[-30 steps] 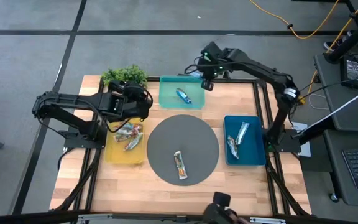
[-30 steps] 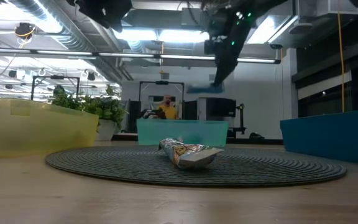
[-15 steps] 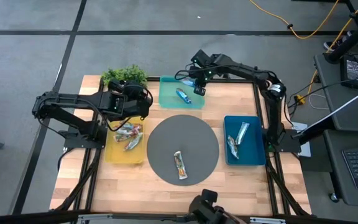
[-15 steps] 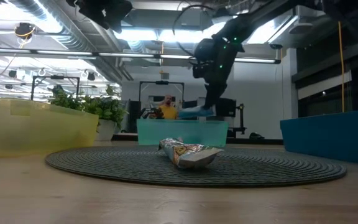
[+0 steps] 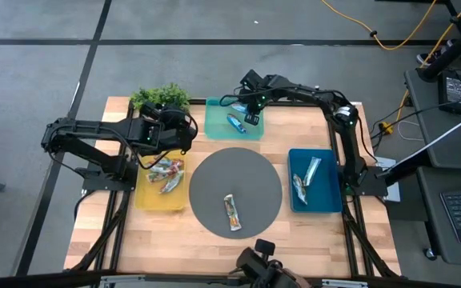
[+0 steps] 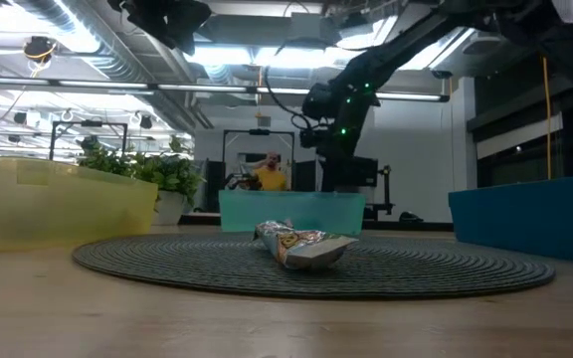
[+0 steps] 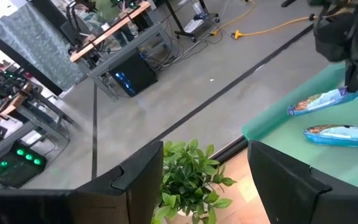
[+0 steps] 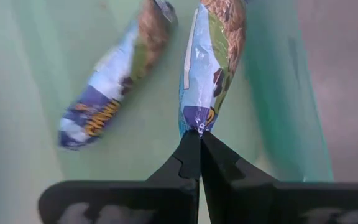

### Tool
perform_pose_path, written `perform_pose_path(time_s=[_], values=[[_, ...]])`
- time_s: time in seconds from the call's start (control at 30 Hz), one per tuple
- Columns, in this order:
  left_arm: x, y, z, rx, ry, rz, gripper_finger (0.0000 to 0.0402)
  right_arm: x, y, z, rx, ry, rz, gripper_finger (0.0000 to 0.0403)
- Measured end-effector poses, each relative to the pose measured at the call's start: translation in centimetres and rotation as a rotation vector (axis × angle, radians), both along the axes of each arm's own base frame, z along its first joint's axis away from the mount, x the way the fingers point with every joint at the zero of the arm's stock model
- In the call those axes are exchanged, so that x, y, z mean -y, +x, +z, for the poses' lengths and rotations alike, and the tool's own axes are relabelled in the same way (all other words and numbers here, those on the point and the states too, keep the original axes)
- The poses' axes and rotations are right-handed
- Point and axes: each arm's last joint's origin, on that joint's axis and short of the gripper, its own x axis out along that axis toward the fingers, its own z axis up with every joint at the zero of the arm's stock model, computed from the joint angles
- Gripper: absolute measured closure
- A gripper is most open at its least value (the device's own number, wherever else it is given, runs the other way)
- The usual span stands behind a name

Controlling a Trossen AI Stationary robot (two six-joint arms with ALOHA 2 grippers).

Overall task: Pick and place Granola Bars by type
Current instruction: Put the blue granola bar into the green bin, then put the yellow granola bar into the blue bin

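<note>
Granola bar in a blue wrapper [image 8: 207, 68] hangs over the teal tray [image 5: 214, 128], its end pinched in the right gripper [image 8: 194, 146], whose jaws are clamped on it; a second blue bar [image 8: 114, 93] lies in the tray. Left gripper [image 7: 204, 186] waits above the yellow tray [image 5: 146, 200], jaws apart.

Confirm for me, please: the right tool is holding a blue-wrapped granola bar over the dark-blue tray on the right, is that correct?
Not quite: the right tool, pinched shut on the blue-wrapped granola bar, is over the teal rectangular plastic tray at the table's far side, not the dark-blue one. The high view shows it.
</note>
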Motion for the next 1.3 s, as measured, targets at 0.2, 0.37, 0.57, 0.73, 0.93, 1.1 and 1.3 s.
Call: perform_pose_path(time_s=[0.2,0.37,0.57,0.73,0.93,1.1,1.3], values=[[0.0,0.0,0.0,0.000,-0.009,-0.005,0.0176,0.3,0.1,-1.2,-0.058,-0.031,-0.022,0.0396],[0.0,0.0,0.0,0.000,-0.010,-0.005,0.0176,0.2,0.1,-1.5,-0.072,-0.021,-0.020,0.0395],[0.0,0.0,0.0,0.000,-0.009,-0.005,0.0176,-0.2,0.3,-1.5,-0.053,0.016,0.006,0.0372],[0.0,0.0,0.0,0.000,-0.008,-0.005,0.0176,-0.4,0.4,-1.5,-0.054,0.027,0.014,0.0313],[0.0,0.0,0.0,0.000,-0.008,-0.005,0.0176,-0.6,0.2,-1.4,-0.069,0.038,0.014,0.0239],[0.0,0.0,0.0,0.005,-0.010,-0.003,0.0176,-0.7,0.0,0.0,-0.046,0.005,0.009,0.0211],[0.0,0.0,0.0,0.000,-0.009,-0.005,0.0176,-1.6,-0.8,3.5,0.001,-0.042,0.043,0.0221]])
